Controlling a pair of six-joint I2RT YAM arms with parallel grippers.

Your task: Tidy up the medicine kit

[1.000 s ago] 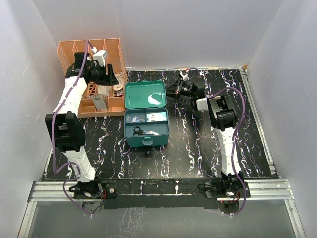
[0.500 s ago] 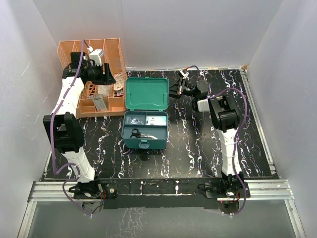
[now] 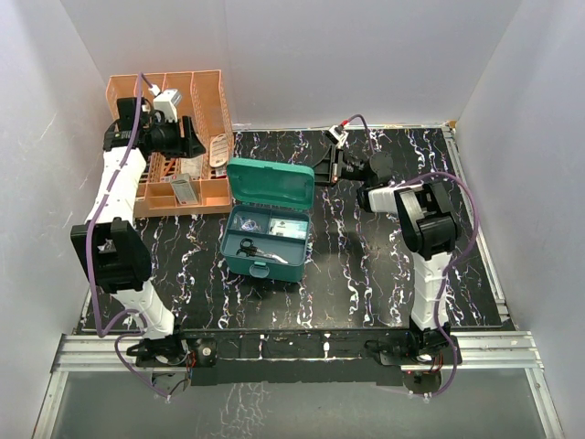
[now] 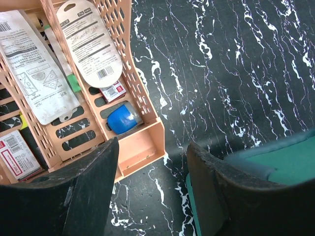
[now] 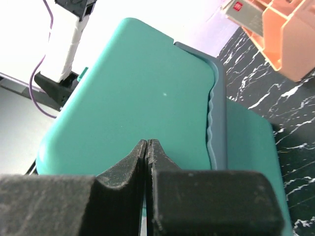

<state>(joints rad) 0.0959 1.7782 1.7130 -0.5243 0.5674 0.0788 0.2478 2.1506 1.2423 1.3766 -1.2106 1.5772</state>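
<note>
The medicine kit [image 3: 265, 242] sits a little left of the middle of the worktop [image 3: 384, 265]. Its lid [image 3: 271, 183] stands about upright on the far-side hinge, with scissors [image 3: 252, 245] and pale packets [image 3: 291, 224] lying in the tray. The right gripper [image 5: 147, 141] is behind it, fingers pressed together on nothing, tips touching the lid's outer face. This looks like the push to close the lid. To do it well, press high on the lid, away from the hinge, and follow its arc forward and down. A straight shove may skid the whole box toward the near edge. Finish with pressure above the front latch [image 3: 260, 268] so it can catch, and mind the scissors lie flat. The left gripper [image 4: 152, 143] hangs over the orange rack [image 3: 208, 91] at the far left corner, fingers apart and empty, well apart from the lid.
</note>
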